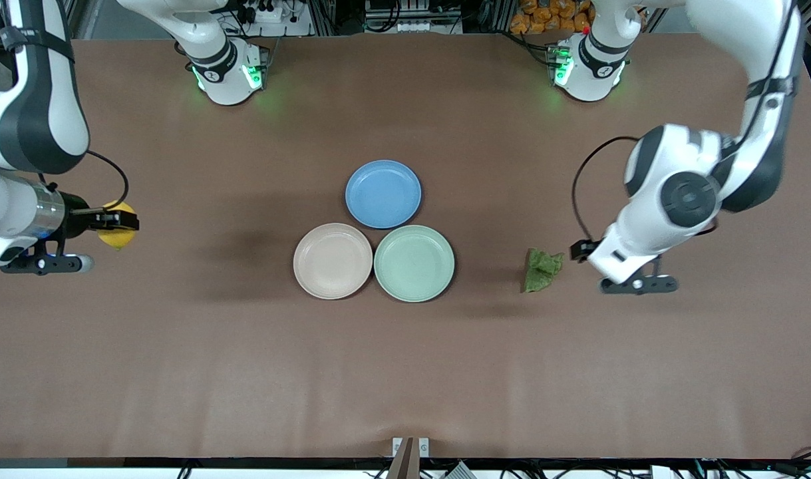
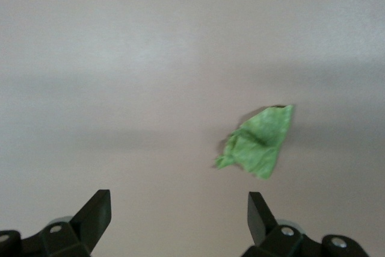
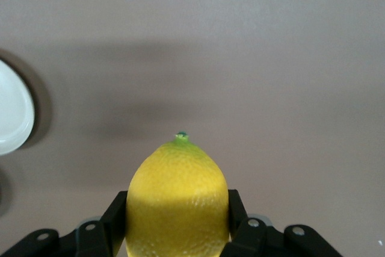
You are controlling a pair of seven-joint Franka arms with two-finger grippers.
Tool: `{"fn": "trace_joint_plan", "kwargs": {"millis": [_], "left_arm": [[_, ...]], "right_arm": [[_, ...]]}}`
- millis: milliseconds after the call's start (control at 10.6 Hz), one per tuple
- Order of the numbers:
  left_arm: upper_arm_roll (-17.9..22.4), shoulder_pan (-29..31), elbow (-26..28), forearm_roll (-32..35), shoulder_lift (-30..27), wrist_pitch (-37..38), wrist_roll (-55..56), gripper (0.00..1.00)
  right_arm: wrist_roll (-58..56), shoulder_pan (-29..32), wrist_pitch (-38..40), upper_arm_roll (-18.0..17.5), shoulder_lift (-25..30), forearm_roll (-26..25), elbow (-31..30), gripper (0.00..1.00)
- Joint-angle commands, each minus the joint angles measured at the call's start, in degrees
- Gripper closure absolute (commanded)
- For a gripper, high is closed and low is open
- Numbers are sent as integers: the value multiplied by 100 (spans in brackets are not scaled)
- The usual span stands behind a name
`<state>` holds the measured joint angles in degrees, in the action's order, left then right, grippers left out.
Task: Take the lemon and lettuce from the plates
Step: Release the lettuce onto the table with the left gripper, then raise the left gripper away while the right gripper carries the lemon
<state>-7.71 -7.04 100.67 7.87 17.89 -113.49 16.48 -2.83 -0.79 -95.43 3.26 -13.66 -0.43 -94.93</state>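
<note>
In my right gripper [image 3: 177, 221], at the frame's left edge, the lemon [image 3: 177, 200] sits pinched by its waxy, firm middle. My left gripper [image 2: 179, 221] hangs spread over the table; the limp, light lettuce [image 1: 542, 269] lies right of centre, best pinched at its bunched fold

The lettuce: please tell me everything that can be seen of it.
The lettuce is a small, wrinkled green leaf piece, roughly triangular, darker in the front view and brighter in the left wrist view. It lies on the bare brown table, off the plates, toward the left arm's end. Nothing touches it; the open left gripper is beside it, holding nothing.
</note>
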Motion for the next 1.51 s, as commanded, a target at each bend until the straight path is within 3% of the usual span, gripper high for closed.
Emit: {"fn": "trace_joint_plan", "kwargs": {"millis": [0,378,567,851,1040,1418], "left_arm": [[437,-44,647,-575,-1145,-87,-751,0],[376,62,533,-505,-1744,-25,-734,0],[358,324,210,-549,-2043,797,-856,0],[271,291,-249,-593,-1974,1486,-1147,0],[261,308,-538,-995,-1974,1724,-1139,0],[191,308,-785,-1006,-2026,2286,-1121,0]], "right_arm": [[-51,44,-1168,-62,144,-62,-937,73],[-60,61,-2696,-62,65,-62,-1939,73],[-68,79,-3339,-62,-57,-62,-2327,73],[-183,141,-3806,-62,-417,-62,-2407,73],[-296,141,-4245,-62,-821,-62,-2407,73],[-297,202,-4730,-62,-1270,-62,-2399,69]]}}
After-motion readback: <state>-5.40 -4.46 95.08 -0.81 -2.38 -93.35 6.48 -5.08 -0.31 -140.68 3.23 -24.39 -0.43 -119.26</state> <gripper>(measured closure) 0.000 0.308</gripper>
